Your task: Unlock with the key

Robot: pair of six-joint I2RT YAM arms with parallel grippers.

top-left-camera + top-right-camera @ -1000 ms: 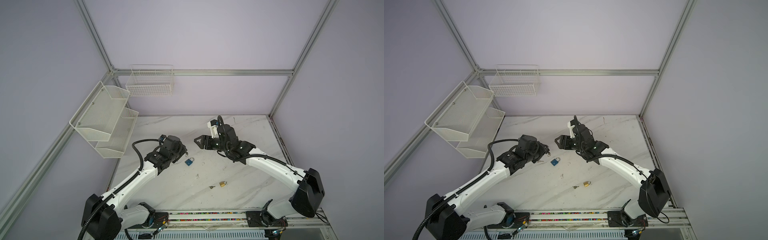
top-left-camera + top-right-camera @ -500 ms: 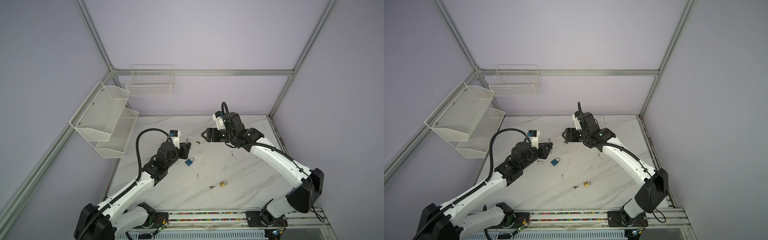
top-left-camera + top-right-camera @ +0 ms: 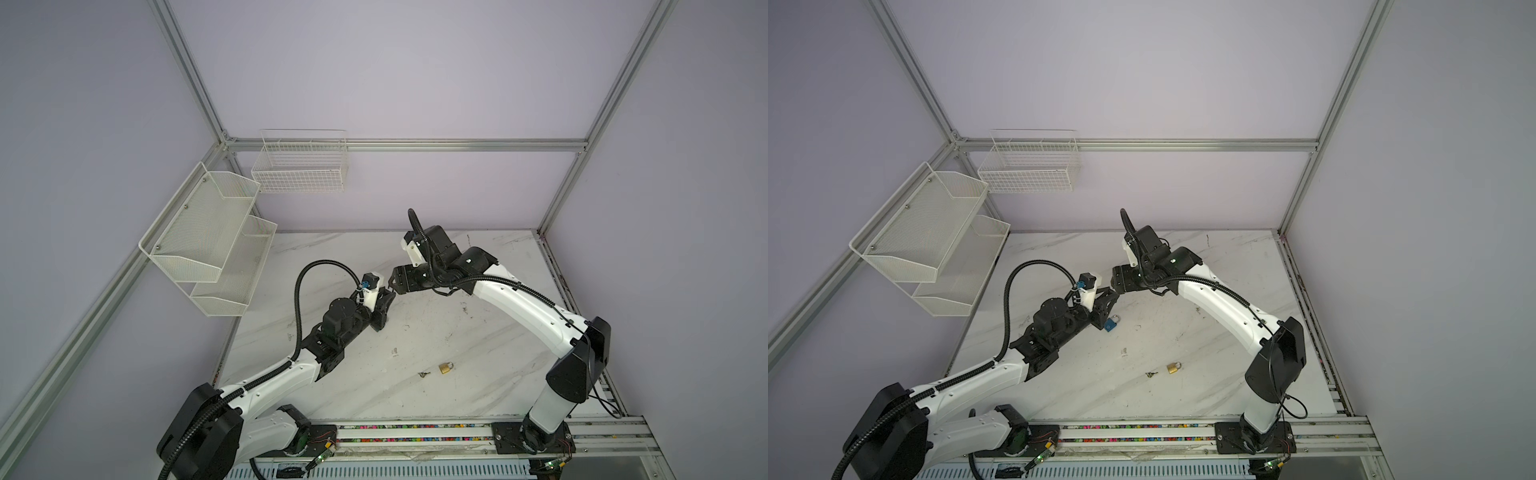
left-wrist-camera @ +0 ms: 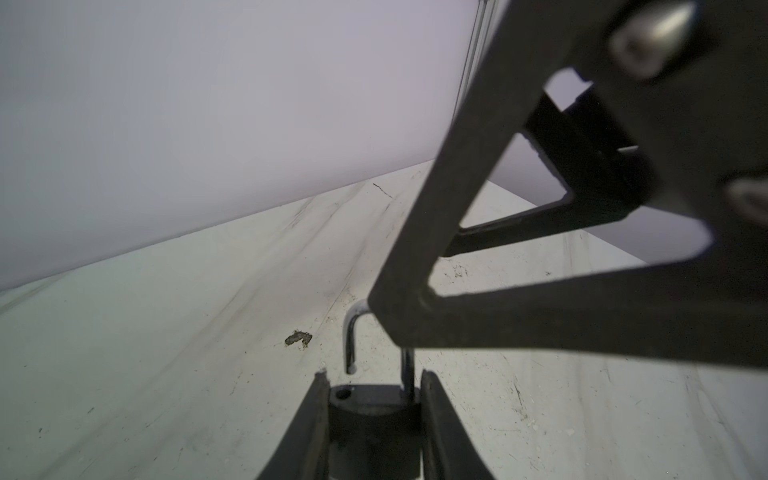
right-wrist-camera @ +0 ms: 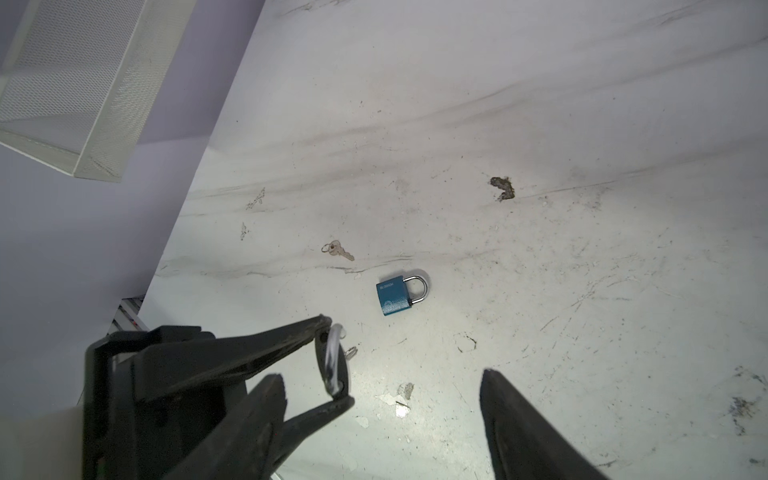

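- Right wrist view: the left gripper (image 5: 336,361) pinches a dark padlock (image 5: 324,353) near the blue padlock (image 5: 392,296), which lies flat. The right gripper (image 5: 378,374) is spread and empty. A key (image 5: 340,250) lies on the blue padlock's far side.
- Left wrist view: the dark padlock's shackle (image 4: 351,336) is sprung, one leg free. Its long axis points at the right gripper; contact cannot be confirmed.
- In a top view: both grippers meet tip to tip just behind the blue padlock (image 3: 1111,325). The right arm is judged nearer the shackle.

Top views: high over the front edge, facing down and rearward; both hold the whole surface (image 3: 478,395), nearly identically.
Left wrist: close behind left gripper (image 4: 374,399), skimming the surface toward the back wall (image 4: 208,104).
Right wrist: close above, facing down; shares left gripper's padlock (image 4: 374,424).
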